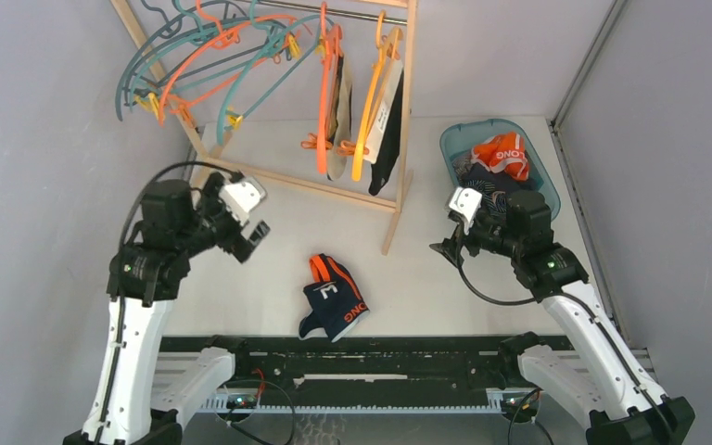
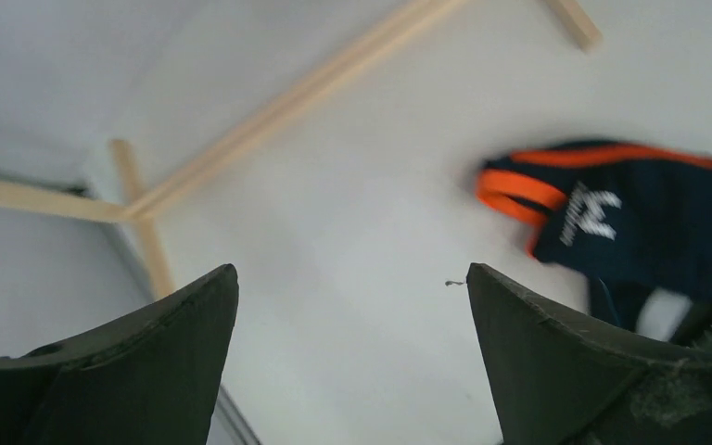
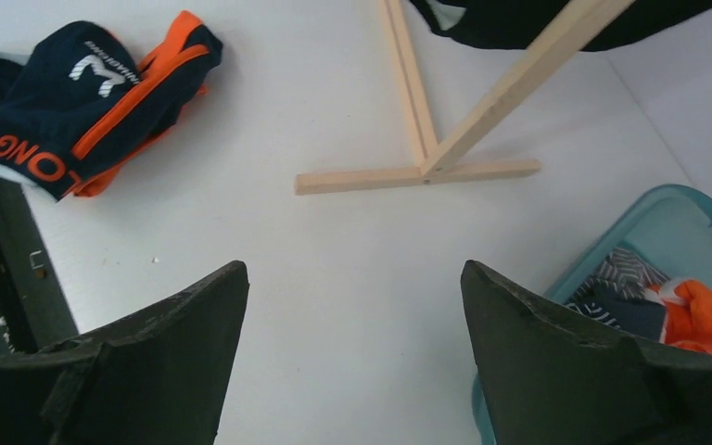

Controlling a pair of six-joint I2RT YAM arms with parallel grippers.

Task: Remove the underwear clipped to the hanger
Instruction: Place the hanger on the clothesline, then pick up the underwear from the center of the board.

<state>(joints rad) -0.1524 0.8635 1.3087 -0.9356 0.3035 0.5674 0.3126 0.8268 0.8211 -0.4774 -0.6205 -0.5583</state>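
The left arm point(image 1: 132, 338) and right arm point(image 1: 591, 326) stand bent at the elbow. The left gripper point(image 1: 252, 237) and right gripper point(image 1: 447, 248) are both spread wide and empty.

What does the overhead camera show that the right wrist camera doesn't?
Only the overhead view shows the left gripper and the hangers on the rail, two of them with underwear clipped on. Both views show the right gripper open, nothing between its fingers. Both show the navy-and-orange briefs lying on the table, the teal bin holding clothes, and the wooden rack's foot.
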